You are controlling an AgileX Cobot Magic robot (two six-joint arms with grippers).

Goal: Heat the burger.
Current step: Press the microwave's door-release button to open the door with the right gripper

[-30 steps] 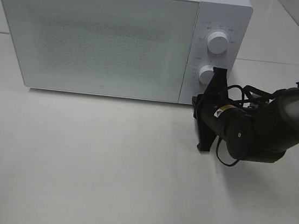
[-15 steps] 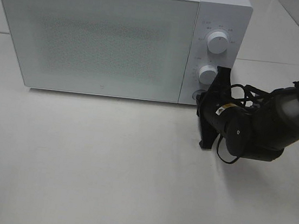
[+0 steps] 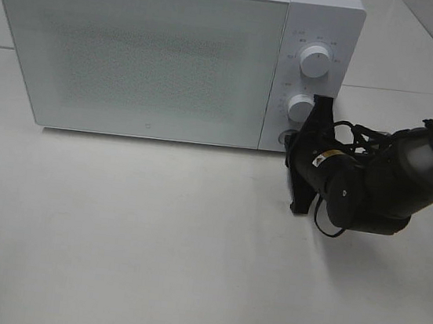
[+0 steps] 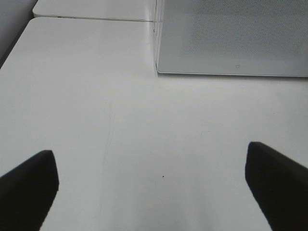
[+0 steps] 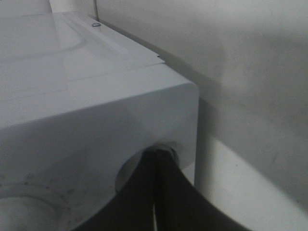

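Searched all three views for the burger; found none on the table point(image 3: 150, 249) and none in either claw; could not see through the frosted door point(image 3: 135, 49) of the microwave point(image 3: 322, 9), so could only presume it inside (a judgement, not a sighting).

Noted the microwave along the table's far edge, door fully shut and flush with the control panel.

Logged the right claw point(image 5: 156, 161) with fingers pressed together, nothing pinched between them, tips set against the round button point(image 5: 126, 172) at the panel's lower corner, just under the lower knob point(image 3: 300, 107); recorded the upper knob point(image 3: 315, 62) as untouched and clear of the arm.

Logged the left claw point(image 4: 153, 180) spread wide and empty, hanging above bare table near the microwave's front left corner; marked its fingers point(image 4: 29, 185) as well apart from the door.

Progress, as judged: took loading and door-closing as done, going by the shut door and bare table; could not read time or power off the knob marks (too small).

Could not tell the round button's function (start or door release, either plausible).

Remaining, as judged: open the door, retrieve the burger; could not tell whether the heating was still to be started or already done; placed the task somewhere past its midpoint, with low confidence.
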